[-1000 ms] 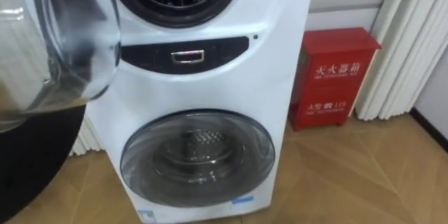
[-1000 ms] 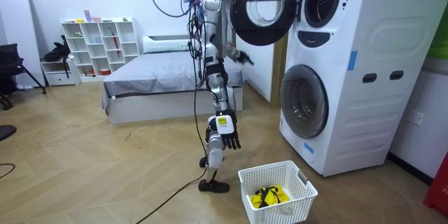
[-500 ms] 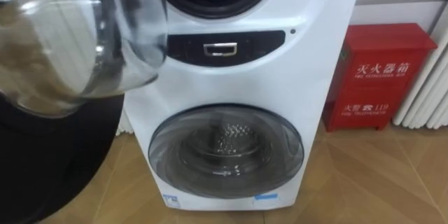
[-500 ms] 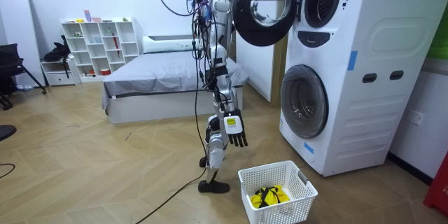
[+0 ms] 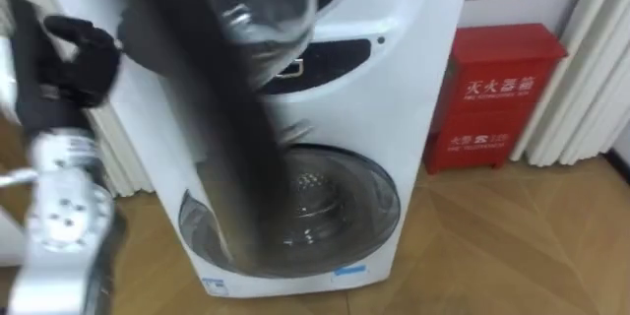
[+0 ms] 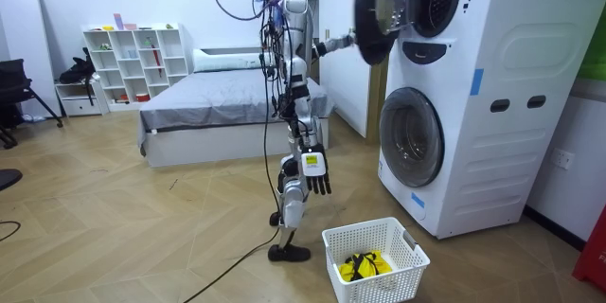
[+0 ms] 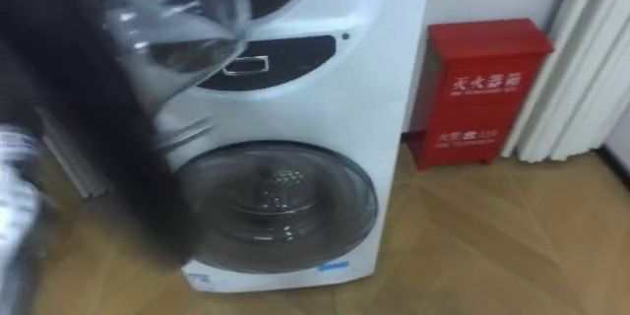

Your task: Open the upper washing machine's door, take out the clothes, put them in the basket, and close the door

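Observation:
I stand in front of a white stacked washing machine (image 6: 473,95). Its round upper door (image 6: 374,9) is swung about halfway, edge-on to me, with the dark rim (image 5: 226,138) and glass bowl (image 5: 261,0) crossing the eye views. The upper drum opening (image 6: 436,0) shows behind it; I see no clothes inside. My left hand (image 5: 84,49) is raised at the door's outer side. My right hand (image 6: 319,164) hangs low by my leg, relaxed and holding nothing. A white laundry basket (image 6: 407,246) with a yellow cloth (image 6: 365,265) sits on the floor by my feet.
The lower washer door (image 5: 305,207) is shut. A red cabinet (image 5: 502,98) and white curtains (image 5: 591,59) stand to the machine's right. A bed (image 6: 218,104) and a white shelf (image 6: 133,62) are behind me. Wooden floor lies open around the basket.
The upper door has swung from wide open toward the machine. My left arm has come up and reached out to it. The right hand stays hanging.

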Controlling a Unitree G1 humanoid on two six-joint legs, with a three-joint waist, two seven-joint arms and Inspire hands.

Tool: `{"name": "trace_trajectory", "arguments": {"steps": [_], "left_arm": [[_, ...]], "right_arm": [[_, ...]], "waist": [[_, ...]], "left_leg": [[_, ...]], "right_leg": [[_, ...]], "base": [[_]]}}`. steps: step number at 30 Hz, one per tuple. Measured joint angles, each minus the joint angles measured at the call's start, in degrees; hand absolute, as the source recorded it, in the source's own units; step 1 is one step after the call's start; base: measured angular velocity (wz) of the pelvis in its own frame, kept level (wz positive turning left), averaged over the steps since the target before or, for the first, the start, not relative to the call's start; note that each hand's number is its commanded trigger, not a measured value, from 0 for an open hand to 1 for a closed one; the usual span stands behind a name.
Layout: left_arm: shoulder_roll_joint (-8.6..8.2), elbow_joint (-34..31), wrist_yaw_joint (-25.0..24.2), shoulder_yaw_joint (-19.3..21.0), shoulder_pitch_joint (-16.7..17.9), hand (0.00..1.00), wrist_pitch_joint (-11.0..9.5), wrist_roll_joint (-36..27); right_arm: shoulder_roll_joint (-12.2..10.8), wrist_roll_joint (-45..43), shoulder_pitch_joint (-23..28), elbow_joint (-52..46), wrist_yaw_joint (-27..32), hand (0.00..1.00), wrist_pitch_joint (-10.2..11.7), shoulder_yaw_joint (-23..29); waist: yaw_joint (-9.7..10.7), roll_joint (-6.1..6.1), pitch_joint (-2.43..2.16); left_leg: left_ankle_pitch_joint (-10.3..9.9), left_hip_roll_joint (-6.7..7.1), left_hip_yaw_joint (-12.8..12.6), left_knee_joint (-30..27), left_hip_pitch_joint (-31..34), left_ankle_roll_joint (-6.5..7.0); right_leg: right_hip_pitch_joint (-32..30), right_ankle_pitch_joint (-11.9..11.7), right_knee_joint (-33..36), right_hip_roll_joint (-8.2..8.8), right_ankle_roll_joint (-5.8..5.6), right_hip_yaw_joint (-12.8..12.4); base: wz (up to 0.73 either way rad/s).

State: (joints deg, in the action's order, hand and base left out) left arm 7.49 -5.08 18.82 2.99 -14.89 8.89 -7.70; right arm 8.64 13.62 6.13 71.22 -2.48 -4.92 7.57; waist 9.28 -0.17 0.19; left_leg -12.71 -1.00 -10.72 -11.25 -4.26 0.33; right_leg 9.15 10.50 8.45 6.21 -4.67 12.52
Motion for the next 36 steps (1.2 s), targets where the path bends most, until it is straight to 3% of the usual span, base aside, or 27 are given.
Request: {"name": "trace_trajectory", "arguments": {"steps": [2,3,6,10,13,15,18,21,23,24,26,27,28,30,32,36], "left_arm": [[-4.20,0.65,0.51,-1.18,-0.16,0.00,0.01,-0.41],[-4.63,0.80,0.51,-1.39,-0.16,0.00,-0.13,-0.33],[-4.80,3.62,-0.41,-3.59,-0.13,0.00,-0.68,-0.51],[-4.89,7.45,-4.36,-10.26,-0.59,0.00,0.99,-1.71],[-6.67,11.10,-7.39,-13.71,-1.66,0.00,1.22,-1.85],[-7.15,13.94,-8.80,-14.00,-2.82,0.00,1.25,-1.83],[-6.98,19.01,-10.06,-14.01,-5.07,0.00,1.18,-1.77],[-5.92,20.96,-10.94,-14.01,-3.59,0.00,1.09,-0.76],[-5.17,23.99,-11.51,-14.65,-0.18,0.00,0.00,3.36],[-4.88,25.61,-11.64,-15.06,1.17,0.00,-0.69,4.09],[-3.46,33.46,-11.82,-15.00,8.53,0.00,-1.78,5.53],[-3.09,36.79,-11.80,-14.83,10.05,0.00,-2.01,6.05],[-2.33,42.10,-11.78,-13.45,13.55,0.00,-1.63,6.18],[-0.82,48.92,-11.54,-9.29,18.93,0.00,-1.95,6.79],[1.51,58.19,-9.24,-3.97,24.48,0.00,-2.41,9.85],[3.45,64.54,-3.42,0.37,30.33,0.00,-2.94,12.46]], "right_arm": [[-0.23,-0.15,-0.59,-0.12,-0.07,0.00,-0.09,-0.96],[-0.23,-0.20,-0.89,-0.30,-0.09,0.00,-0.12,-1.42],[-0.02,-0.21,-1.46,-0.42,-0.15,0.00,-0.33,-1.98],[0.03,0.19,-2.95,-0.39,-0.13,0.00,-0.95,-3.94],[0.04,0.37,-3.85,-0.36,-0.11,0.00,-0.82,-3.94],[-0.15,0.76,-3.86,-0.80,-0.12,0.00,-0.67,-3.89],[-0.15,1.53,-3.12,-1.87,-0.03,0.00,-0.63,-3.92],[-0.28,1.80,-2.61,-2.40,0.40,0.00,-0.62,-3.81],[-0.35,2.04,-2.21,-2.68,1.19,0.00,-0.43,-3.94],[-0.35,2.10,-1.98,-2.67,1.34,0.00,-0.33,-3.90],[-0.46,2.27,-0.34,-4.31,2.02,0.00,-0.17,-3.49],[-0.49,2.40,0.02,-4.50,2.15,0.00,-0.09,-3.52],[-0.67,2.62,0.45,-4.52,2.41,0.00,-0.05,-3.53],[-1.41,3.42,1.46,-4.60,2.54,0.00,0.13,-3.42],[-1.75,3.84,2.89,-4.47,2.30,0.00,0.39,-3.30],[-1.82,4.00,3.23,-4.36,1.70,0.00,1.49,-3.98]], "waist": [[0.50,-0.13,0.04],[0.55,-0.15,0.05],[1.11,0.13,0.22],[3.68,0.65,0.42],[6.08,1.53,0.61],[7.55,1.85,0.49],[7.88,1.88,0.48],[7.58,1.73,0.58],[6.11,1.13,0.79],[5.61,1.07,0.66],[3.57,0.70,0.16],[2.72,0.55,0.10],[1.37,0.34,-0.15],[-0.44,-0.92,-0.10],[-2.93,-1.97,-0.62],[-5.50,-2.31,-0.41]], "left_leg": [[0.10,0.15,-0.45,0.14,-0.01,0.14],[0.10,0.18,-0.63,0.18,-0.02,0.14],[0.11,0.05,-1.44,0.13,-0.12,0.13],[0.11,-0.13,-2.52,-0.15,0.66,0.13],[0.11,-0.30,-3.58,-0.12,0.74,0.12],[0.19,-0.45,-4.01,-0.07,0.57,-0.02],[0.46,-0.70,-4.20,0.80,-0.76,-0.43],[0.56,-0.81,-4.53,1.73,-1.50,-0.60],[0.56,-0.82,-4.44,1.82,-1.55,-0.60],[0.56,-0.83,-4.35,1.81,-1.62,-0.60],[0.56,-0.94,-4.07,1.85,-1.99,-0.60],[0.55,-1.00,-4.06,1.87,-2.14,-0.61],[0.55,-1.15,-4.00,1.87,-2.39,-0.61],[0.54,-1.36,-2.98,1.89,-2.52,-0.62],[0.49,-1.42,-2.24,1.87,-2.49,-0.71],[0.27,-1.21,-1.67,1.93,-2.72,-1.05]], "right_leg": [[-0.10,0.00,-0.42,0.07,0.00,-1.62],[-0.06,0.00,-0.65,0.08,0.00,-1.84],[-0.16,0.00,-0.79,0.01,0.00,-2.06],[-1.37,-0.01,-0.72,-0.08,0.00,-3.17],[-2.28,-0.01,-0.70,-0.10,0.00,-3.92],[-2.19,-0.01,-0.67,-0.23,0.02,-4.13],[-2.07,-0.15,-0.60,-0.53,0.24,-4.66],[-2.00,-0.16,-0.57,-0.76,0.26,-4.87],[-2.01,-0.18,-0.58,-0.78,0.30,-4.68],[-1.90,-0.18,-0.58,-0.77,0.30,-4.42],[-1.58,-0.18,-0.57,-0.88,0.30,-2.83],[-1.49,-0.18,-0.57,-0.94,0.30,-2.35],[-1.28,-0.19,-0.59,-1.02,0.31,-1.58],[-0.93,-0.18,-0.70,-1.25,0.33,-0.94],[-0.64,-0.18,-0.78,-1.32,0.33,0.49],[0.03,-0.26,-0.68,-1.06,0.46,1.14]], "base": [[-0.05],[-0.18],[-0.13],[-0.17],[-0.29],[-0.24],[-0.28],[-0.10],[-0.04],[0.00],[-0.04],[-0.08],[0.07],[0.20],[0.25],[0.21]]}}
